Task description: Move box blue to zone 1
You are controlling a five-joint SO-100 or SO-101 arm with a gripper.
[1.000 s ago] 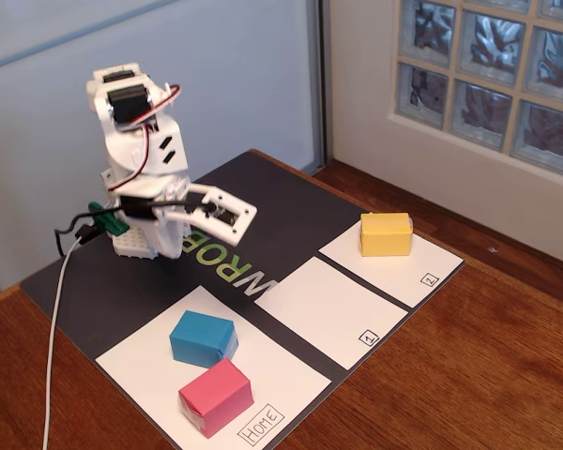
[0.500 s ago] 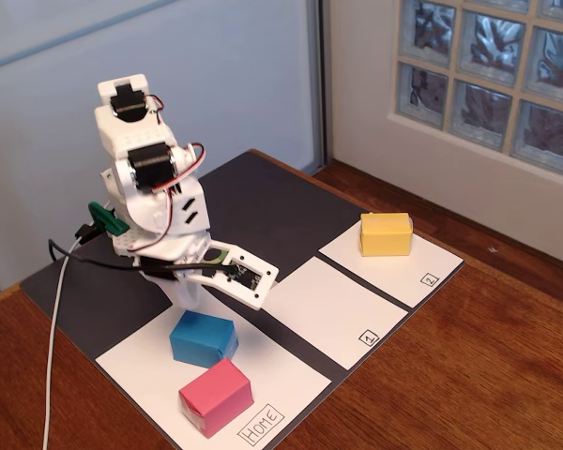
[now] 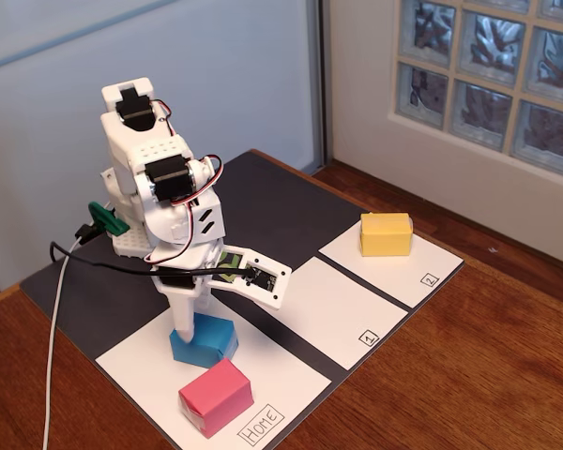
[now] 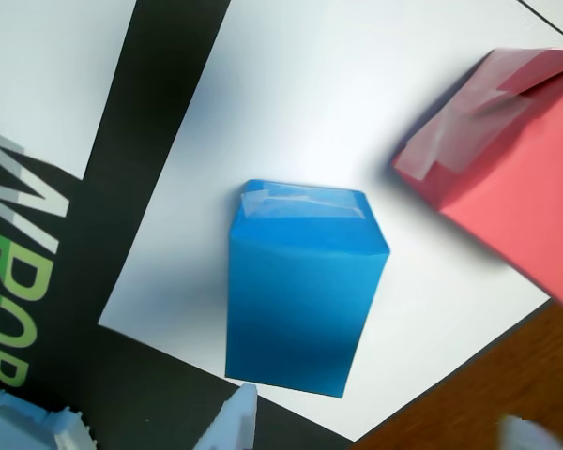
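The blue box (image 3: 204, 341) stands on the white HOME sheet (image 3: 136, 361). In the wrist view the blue box (image 4: 302, 291) fills the middle, just ahead of the jaws. My gripper (image 3: 188, 330) points down at the box's left end. It is open in the wrist view (image 4: 380, 417), with one white fingertip (image 4: 240, 412) at the box's near left corner and the other at the bottom right edge. Nothing is held. Zone 1 (image 3: 333, 305) is the white rectangle to the right of the HOME sheet, and nothing stands on it.
A pink box (image 3: 215, 395) sits on the HOME sheet just in front of the blue box, and it shows at the right in the wrist view (image 4: 507, 178). A yellow box (image 3: 386, 233) stands on zone 2 (image 3: 422, 272). Black mat strips separate the sheets. A white cable (image 3: 58, 319) hangs at the left.
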